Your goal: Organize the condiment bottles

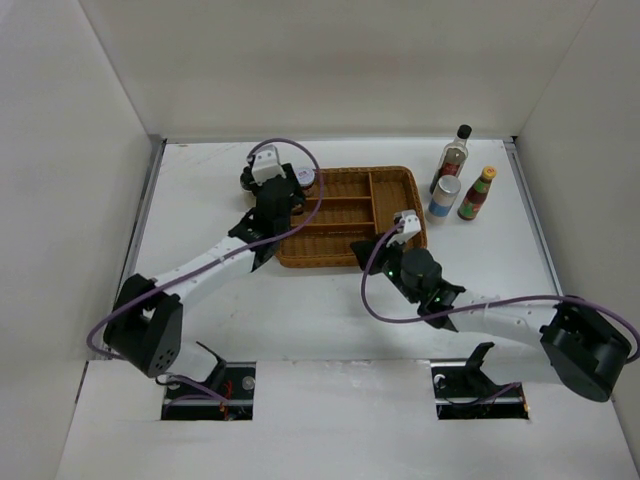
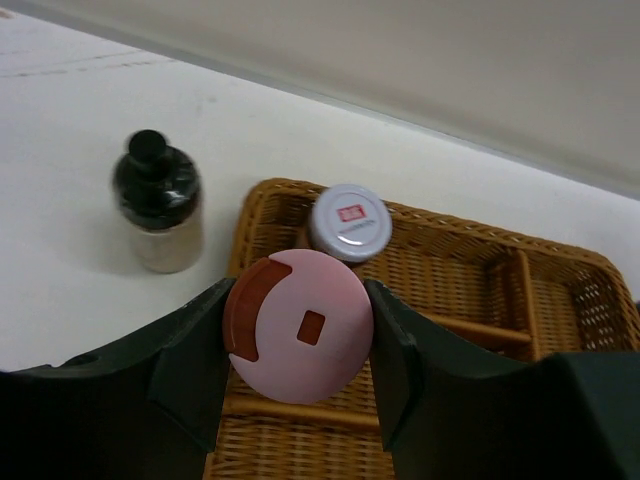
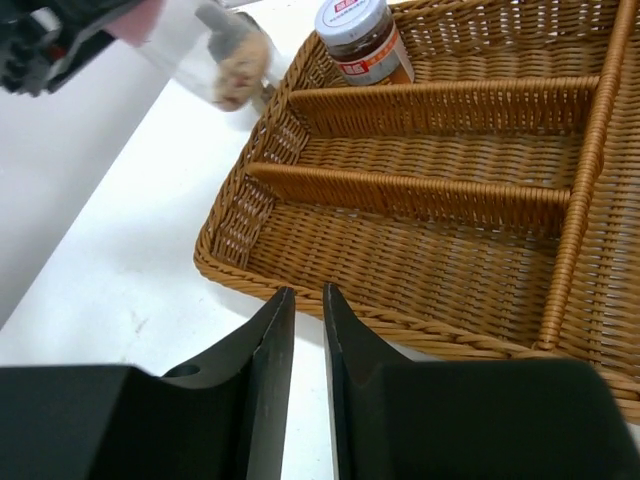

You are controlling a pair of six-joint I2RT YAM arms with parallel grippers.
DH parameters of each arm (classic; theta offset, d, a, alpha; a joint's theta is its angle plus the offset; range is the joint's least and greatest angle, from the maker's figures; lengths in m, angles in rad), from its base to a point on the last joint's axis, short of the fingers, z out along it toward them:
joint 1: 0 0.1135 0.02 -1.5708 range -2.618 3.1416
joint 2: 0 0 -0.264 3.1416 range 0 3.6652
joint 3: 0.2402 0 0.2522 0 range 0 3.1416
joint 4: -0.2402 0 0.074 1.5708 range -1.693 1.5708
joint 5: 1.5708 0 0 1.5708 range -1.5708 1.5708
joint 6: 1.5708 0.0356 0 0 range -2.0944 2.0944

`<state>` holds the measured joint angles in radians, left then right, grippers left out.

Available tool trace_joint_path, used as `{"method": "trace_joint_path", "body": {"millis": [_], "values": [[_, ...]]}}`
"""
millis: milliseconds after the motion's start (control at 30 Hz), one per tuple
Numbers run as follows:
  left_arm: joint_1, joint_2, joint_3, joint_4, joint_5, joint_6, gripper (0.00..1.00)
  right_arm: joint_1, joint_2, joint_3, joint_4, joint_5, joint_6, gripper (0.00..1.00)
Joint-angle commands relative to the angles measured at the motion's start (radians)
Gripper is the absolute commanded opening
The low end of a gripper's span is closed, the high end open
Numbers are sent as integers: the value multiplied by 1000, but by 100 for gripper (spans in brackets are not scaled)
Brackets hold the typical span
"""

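Note:
My left gripper is shut on the pink-lidded jar and holds it above the rear-left corner of the wicker basket. A jar with a white, red-marked lid and dark contents stands in that corner. The short black-capped bottle stands on the table left of the basket. The tall clear black-capped bottle, the silver-lidded blue-white can and the yellow-capped red sauce stand right of the basket. My right gripper is slightly open and empty at the basket's front rim.
The basket has wicker dividers forming long compartments; only the rear-left one holds a jar. White walls close in the table at the left, rear and right. The left gripper with its jar shows blurred at the top left of the right wrist view.

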<state>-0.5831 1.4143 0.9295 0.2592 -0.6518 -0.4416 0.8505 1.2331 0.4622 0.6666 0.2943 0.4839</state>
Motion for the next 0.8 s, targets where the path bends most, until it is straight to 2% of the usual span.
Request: {"method": "trace_joint_path", "body": {"millis": [0,233,533,667,767], "values": [[-33,69,89,35,37,-2,30,17,-26,-7,71,-24,-18,22],[-50,187,144,45,70,0,31,81,-84,-28,139,-125,-74,20],[-50,322,167,52,61,1,35,152,-95,-36,188,-147,-136,28],[-50,354,161,45,31,3,49,153,-119,-46,200,-152,-142,35],[-48,359,149,43,21,3,65,161,-133,-56,218,-191,-153,37]]}}
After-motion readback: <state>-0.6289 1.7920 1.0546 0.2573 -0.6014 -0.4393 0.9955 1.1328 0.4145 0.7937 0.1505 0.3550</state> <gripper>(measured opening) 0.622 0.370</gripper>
